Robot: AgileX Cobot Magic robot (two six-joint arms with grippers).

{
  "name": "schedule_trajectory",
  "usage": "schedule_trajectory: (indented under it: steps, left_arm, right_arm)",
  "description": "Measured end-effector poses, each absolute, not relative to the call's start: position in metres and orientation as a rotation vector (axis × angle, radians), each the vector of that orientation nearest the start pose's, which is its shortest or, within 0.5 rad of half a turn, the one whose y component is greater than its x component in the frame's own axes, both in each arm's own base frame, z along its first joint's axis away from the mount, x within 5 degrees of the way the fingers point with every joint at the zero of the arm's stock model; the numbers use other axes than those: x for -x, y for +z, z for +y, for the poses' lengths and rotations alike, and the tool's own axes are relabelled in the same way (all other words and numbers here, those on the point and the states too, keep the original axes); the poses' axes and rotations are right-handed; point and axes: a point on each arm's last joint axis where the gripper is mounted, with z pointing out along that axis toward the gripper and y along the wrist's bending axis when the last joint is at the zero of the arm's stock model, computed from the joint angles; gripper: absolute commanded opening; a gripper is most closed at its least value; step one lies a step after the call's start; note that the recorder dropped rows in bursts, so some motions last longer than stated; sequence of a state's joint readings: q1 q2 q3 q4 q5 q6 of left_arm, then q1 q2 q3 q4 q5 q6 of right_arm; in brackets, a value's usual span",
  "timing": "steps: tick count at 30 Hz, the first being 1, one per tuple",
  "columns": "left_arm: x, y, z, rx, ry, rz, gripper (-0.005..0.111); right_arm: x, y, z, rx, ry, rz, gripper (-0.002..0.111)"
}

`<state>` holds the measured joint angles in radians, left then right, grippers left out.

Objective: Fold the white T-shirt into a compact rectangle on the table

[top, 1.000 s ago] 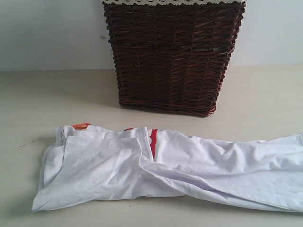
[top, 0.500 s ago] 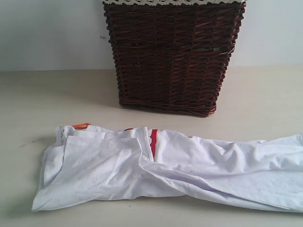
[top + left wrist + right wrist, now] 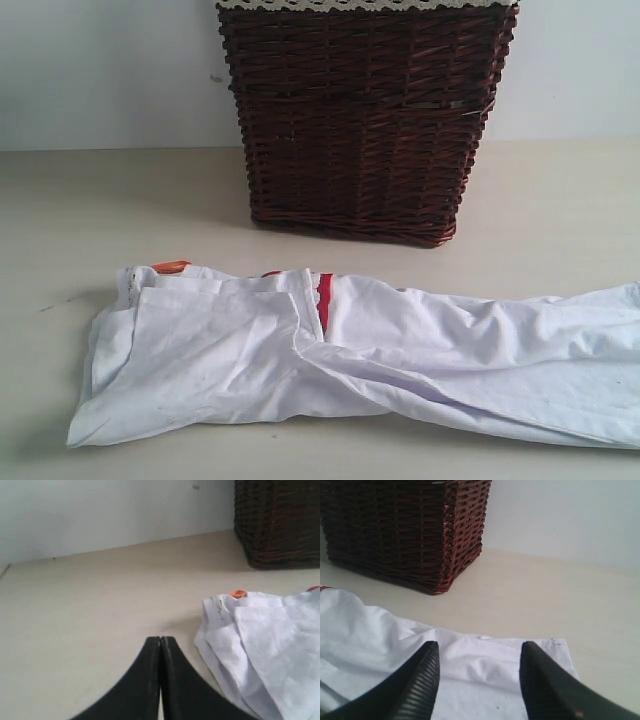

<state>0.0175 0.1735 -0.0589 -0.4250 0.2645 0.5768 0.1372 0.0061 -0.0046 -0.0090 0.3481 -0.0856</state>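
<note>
The white T-shirt (image 3: pixel 400 350) sprawled across the near table (image 3: pixel 100 200). My left gripper (image 3: pixel 160 645) was shut, empty; my right gripper (image 3: pixel 480 647) gaped empty at its right end. Limp, light cloth: I judged a hem corner the place to pinch.

Rumpled white T-shirt (image 3: pixel 380 365) flat on table (image 3: pixel 560 220)

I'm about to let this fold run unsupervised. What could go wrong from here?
1. The left gripper is shut over bare table beside the collar end of the white T-shirt. Approaching like that, it might shove and bunch the cloth instead of gripping it.
2. The right gripper stands open above the folded-over opposite end, so it may catch only the top layer.
3. The diagonal wrinkles across the middle could make the next fold crooked.
</note>
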Motion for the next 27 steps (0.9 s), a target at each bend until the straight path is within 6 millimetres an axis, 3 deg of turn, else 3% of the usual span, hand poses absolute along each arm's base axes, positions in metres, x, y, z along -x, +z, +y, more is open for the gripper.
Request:
schedule_trajectory:
  steps: [1,2,3,4,5,7,16,19,27]
  left_arm:
    - [-0.075,0.209,-0.008,-0.238,0.055,1.825,0.000]
    - [-0.106,0.234,-0.009,-0.314,0.111,1.811,0.000]
    - [-0.152,0.255,-0.014,-0.331,0.122,1.851,0.000]
    - [-0.196,0.260,-0.018,-0.296,0.092,1.933,0.000]
    - [-0.220,0.254,-0.020,-0.257,0.063,2.000,0.000]
    - [-0.241,0.241,-0.021,-0.203,0.034,2.081,0.000]
    - [-0.250,0.223,-0.019,-0.183,0.021,2.170,0.000]
    - [-0.261,0.192,-0.020,-0.190,0.019,2.291,0.000]
    - [-0.261,0.161,-0.026,-0.234,-0.031,2.460,0.000]
  right_arm:
    - [-0.053,0.183,0.007,0.211,0.026,1.821,0.049]
    - [-0.053,0.183,0.007,0.211,0.026,1.819,0.049]
    - [-0.053,0.183,0.007,0.211,0.026,1.819,0.049]
    - [-0.053,0.183,0.007,0.211,0.026,1.819,0.049]
    - [-0.053,0.183,0.007,0.211,0.026,1.819,0.049]
    - [-0.053,0.183,0.007,0.211,0.026,1.819,0.049]
    - [-0.053,0.183,0.007,0.211,0.026,1.819,0.049]
    - [-0.053,0.183,0.007,0.211,0.026,1.819,0.049]
    - [-0.053,0.183,0.007,0.211,0.026,1.818,0.049]
